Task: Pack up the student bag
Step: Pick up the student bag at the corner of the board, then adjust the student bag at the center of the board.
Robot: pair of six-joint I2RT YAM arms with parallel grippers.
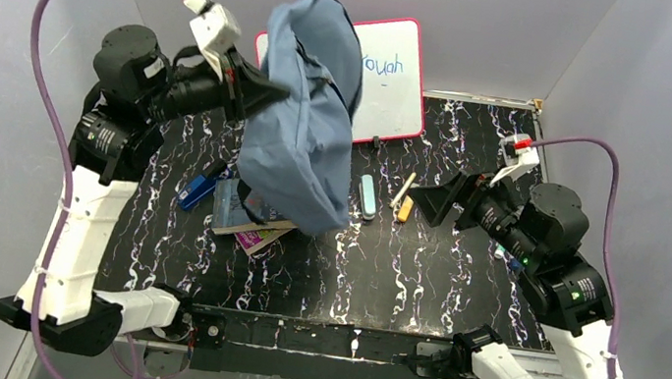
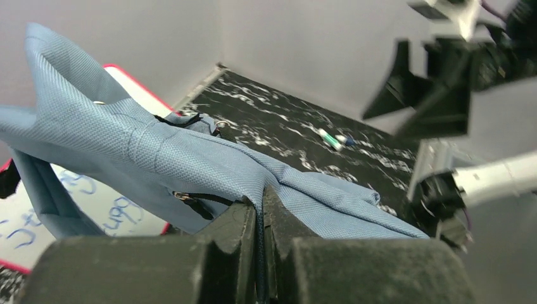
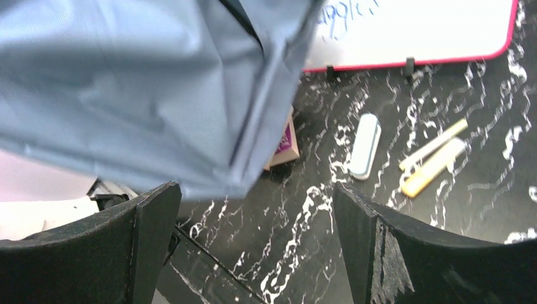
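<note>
Table (image 1: 398,287): black top, veined throughout in white, bounded by a dark frame bar (image 1: 332,333) at the near edge. Walls (image 1: 505,15): plain pale grey panels, set on three sides, evenly lit.

Blue handwriting on the whiteboard (image 1: 399,99), perhaps "Yough", otherwise illegible
</note>
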